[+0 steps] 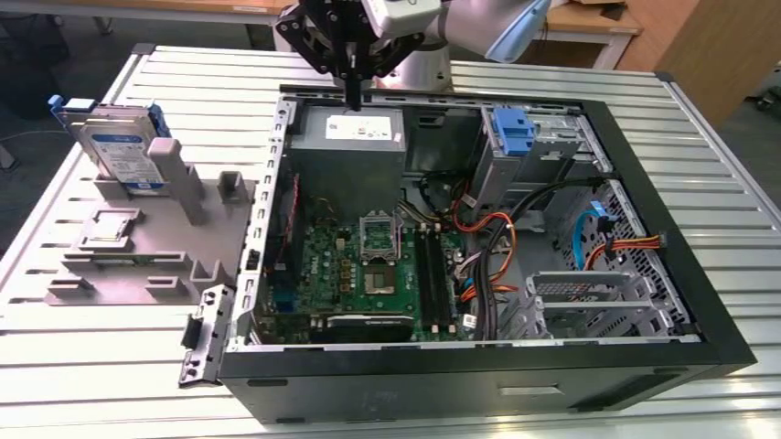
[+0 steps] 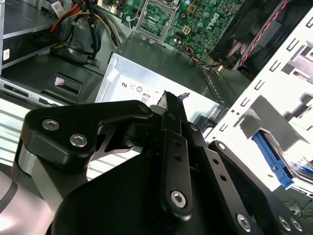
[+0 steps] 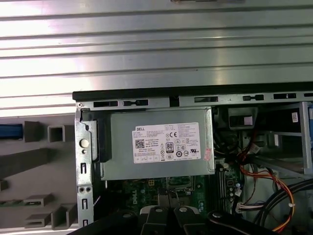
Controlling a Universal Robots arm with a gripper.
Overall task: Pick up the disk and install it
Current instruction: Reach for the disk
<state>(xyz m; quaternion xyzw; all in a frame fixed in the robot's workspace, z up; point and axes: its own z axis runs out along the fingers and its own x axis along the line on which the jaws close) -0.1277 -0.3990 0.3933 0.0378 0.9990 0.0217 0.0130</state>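
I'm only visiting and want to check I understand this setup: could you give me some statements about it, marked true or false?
1. The disk stands upright in the grey holder, outside the computer case. True.
2. The gripper holds the disk. False: it holds nothing and is by the power-supply box.
3. The case is open, with the motherboard showing. True.
4. The disk is at the exterior view's right of the case. False: it is at its left.
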